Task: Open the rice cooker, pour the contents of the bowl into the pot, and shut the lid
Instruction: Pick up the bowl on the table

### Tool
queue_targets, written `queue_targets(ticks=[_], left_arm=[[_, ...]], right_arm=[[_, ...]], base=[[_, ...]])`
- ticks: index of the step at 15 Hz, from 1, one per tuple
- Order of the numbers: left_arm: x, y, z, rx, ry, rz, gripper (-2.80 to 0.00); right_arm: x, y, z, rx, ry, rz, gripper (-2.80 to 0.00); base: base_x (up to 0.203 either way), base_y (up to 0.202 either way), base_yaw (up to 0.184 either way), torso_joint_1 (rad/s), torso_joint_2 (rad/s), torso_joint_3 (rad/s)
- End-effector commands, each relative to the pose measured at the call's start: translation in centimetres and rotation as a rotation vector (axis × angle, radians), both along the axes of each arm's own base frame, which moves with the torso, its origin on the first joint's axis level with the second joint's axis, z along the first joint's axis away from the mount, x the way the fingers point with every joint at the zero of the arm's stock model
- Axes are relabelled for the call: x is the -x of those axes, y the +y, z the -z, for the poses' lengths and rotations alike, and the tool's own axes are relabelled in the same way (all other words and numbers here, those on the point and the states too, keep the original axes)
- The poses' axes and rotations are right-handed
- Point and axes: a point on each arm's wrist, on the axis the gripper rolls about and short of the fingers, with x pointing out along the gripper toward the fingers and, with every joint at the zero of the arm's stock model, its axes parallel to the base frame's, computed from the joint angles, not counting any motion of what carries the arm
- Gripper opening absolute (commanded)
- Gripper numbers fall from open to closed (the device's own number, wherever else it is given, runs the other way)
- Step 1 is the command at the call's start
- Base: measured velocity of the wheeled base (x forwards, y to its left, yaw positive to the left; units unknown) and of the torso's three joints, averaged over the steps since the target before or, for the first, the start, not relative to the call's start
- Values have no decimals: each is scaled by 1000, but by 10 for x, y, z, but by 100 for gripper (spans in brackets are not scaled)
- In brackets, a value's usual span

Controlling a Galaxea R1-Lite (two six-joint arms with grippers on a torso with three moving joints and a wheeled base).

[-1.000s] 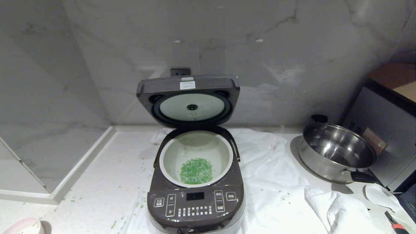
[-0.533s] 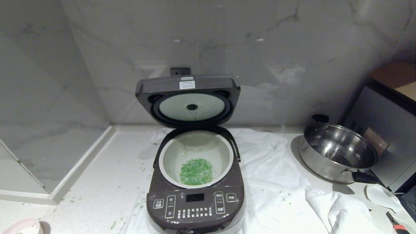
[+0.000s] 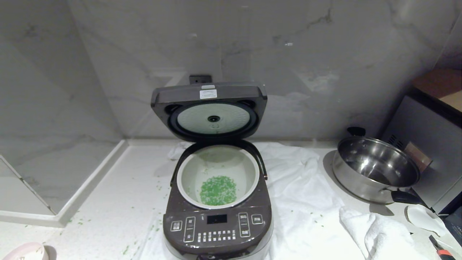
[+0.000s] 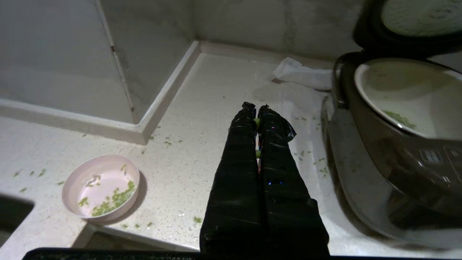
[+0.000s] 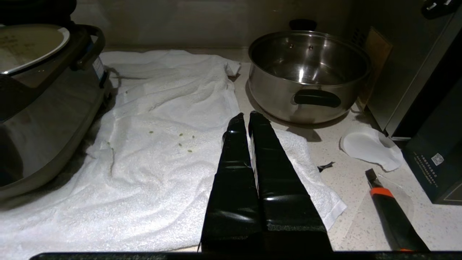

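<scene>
Left gripper [image 4: 255, 107]: fingers pressed together, nothing gripped; 2 green bits stuck in the seam between them. It hangs above the counter [image 4: 202, 119], with the bowl on one side and the rice cooker on the other.
Right gripper [image 5: 245, 117]: fingers closed, empty, over the white towel [image 5: 162, 119], short of the steel pan [image 5: 306, 72].
Bowl [image 4: 101, 187]: pale pink, upright on the counter near its front edge, well apart from the left fingertips; some green bits remain inside.
Rice cooker [image 3: 216, 227]: on the towel, just beside the left gripper's line, not touched.
Lid [image 3: 209, 108]: standing open against the wall, dimpled inner plate facing forward.
Pot [image 3: 217, 173]: seated in the cooker; contents [image 3: 218, 190] lie in 1 green patch on its floor.
Head view only: button panel, whole lid; neither arm appears, bowl only a sliver at the lower left corner.
Left wrist view: what is left in the bowl, stray bits scattered on the counter.
Right wrist view: orange-and-black tool [image 5: 391, 213] and a white scrap [image 5: 371, 148] past the towel's edge.
Obstruction: nothing lies between the left fingers and the bowl or the cooker.
</scene>
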Motion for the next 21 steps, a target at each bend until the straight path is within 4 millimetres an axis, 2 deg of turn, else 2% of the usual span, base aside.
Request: queue_targets(ticks=[1,3,5,7,9,12,17,21], left_arm=[[-45,2,-24,-8,214,-122,-280],[-63,5,-38,-31,328,-239,-280],[-70,8,-34,-54,509,-308,-280],[-81,13,-30,-59,601,-379,-280],[-96,24,-29,-67,674,-471,-280],[-121,55,-26,-99,749,-570,-280],[-133,109,-6,-41,823,-474,-280],[-134,130,12,49,878,-437,-280]], right_arm=[[0,0,1,0,3,0,-280],[0,0,0,0,2,0,-280],[0,0,0,0,3,0,-280],[0,0,0,0,2,0,-280],[0,0,0,0,2,0,-280],[0,0,0,0,2,0,-280],[0,0,0,0,2,0,-280],[0,0,0,0,2,0,-280]], base=[[0,0,0,0,0,0],[0,0,0,0,0,0],[0,0,0,0,0,0],[0,0,0,0,0,0],[0,0,0,0,0,0],[0,0,0,0,0,0],[0,0,0,0,0,0],[0,0,0,0,0,0]])
